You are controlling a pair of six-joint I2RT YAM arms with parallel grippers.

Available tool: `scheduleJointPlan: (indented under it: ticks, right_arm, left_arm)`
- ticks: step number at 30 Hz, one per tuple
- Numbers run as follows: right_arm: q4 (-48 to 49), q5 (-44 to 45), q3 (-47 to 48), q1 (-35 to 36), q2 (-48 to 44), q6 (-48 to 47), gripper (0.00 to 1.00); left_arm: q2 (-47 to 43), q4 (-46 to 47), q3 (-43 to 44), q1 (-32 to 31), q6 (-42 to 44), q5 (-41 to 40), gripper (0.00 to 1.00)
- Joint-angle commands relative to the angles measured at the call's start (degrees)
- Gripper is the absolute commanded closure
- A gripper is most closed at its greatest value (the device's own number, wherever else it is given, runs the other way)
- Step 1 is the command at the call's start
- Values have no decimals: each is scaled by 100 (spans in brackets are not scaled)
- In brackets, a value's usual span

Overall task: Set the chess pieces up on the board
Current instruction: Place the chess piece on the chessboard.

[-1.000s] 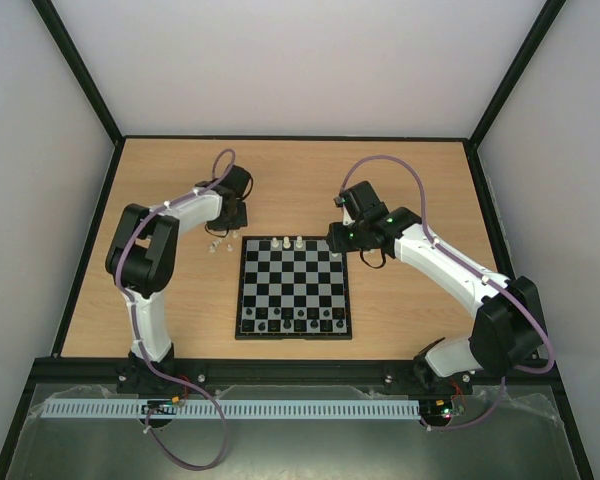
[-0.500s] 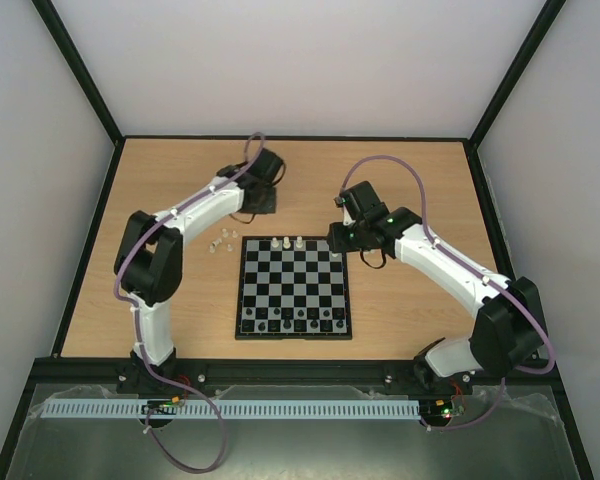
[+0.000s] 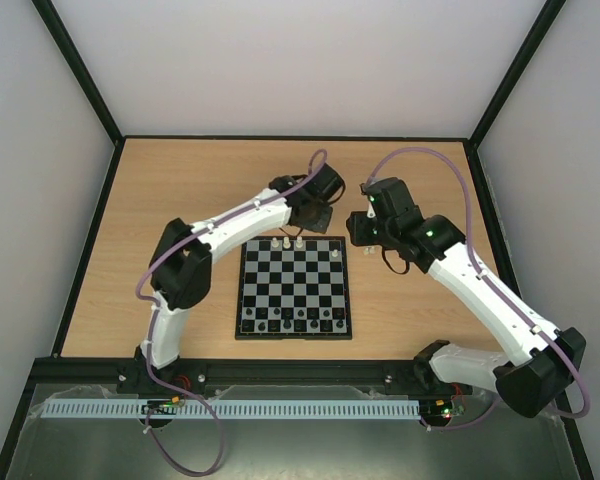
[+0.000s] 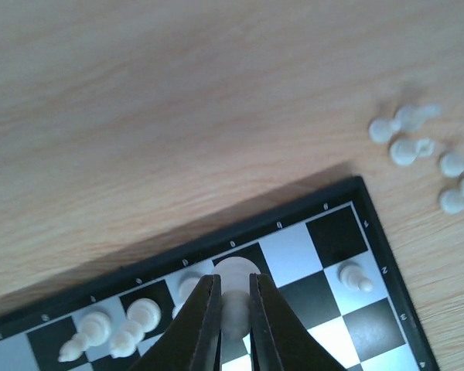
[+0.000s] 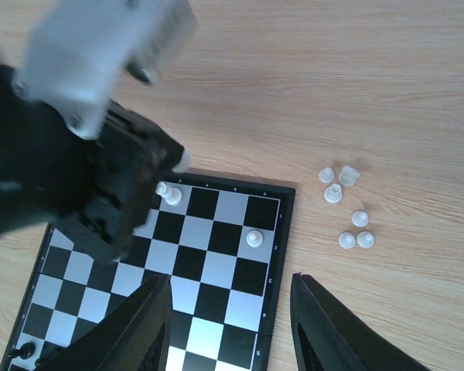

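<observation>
The board (image 3: 293,288) lies at the table's middle, with a few whitish chess pieces (image 3: 299,241) on its far rows. My left gripper (image 3: 315,215) hangs over the board's far edge. In the left wrist view it (image 4: 233,309) is shut on a whitish chess piece (image 4: 237,272), just above the board's (image 4: 336,232) edge row, beside standing pieces (image 4: 143,313) and a pawn (image 4: 356,277). My right gripper (image 3: 365,240) is open and empty off the board's far right corner. In its wrist view it (image 5: 232,325) hovers over the board (image 5: 224,263) near a pawn (image 5: 254,238).
Several loose whitish pieces (image 5: 348,209) lie on the wood right of the board; they also show in the left wrist view (image 4: 425,158). Black pieces (image 3: 298,318) stand on the near rows. The left arm's gripper body (image 5: 85,185) fills the right wrist view's upper left.
My left arm has swung right from the table left of the board to over the board's far edge. My right gripper has drawn back a little to the right.
</observation>
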Motion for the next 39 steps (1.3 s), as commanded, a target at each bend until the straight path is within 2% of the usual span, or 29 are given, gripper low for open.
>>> scheduleJointPlan:
  ticks: [1, 18, 29, 39]
  right_arm:
    - [-404, 175, 73, 16, -47, 22, 57]
    - [-303, 170, -81, 10, -110, -7, 57]
    - [-268, 140, -129, 12, -77, -31, 56]
    - [-247, 116, -141, 15, -42, -44, 57]
  left_arm:
    - [295, -361, 59, -160, 16, 36, 93]
    - [945, -294, 44, -270, -24, 103, 91]
    - [987, -125, -121, -166, -42, 182, 89]
    - [911, -145, -130, -141, -81, 74, 78]
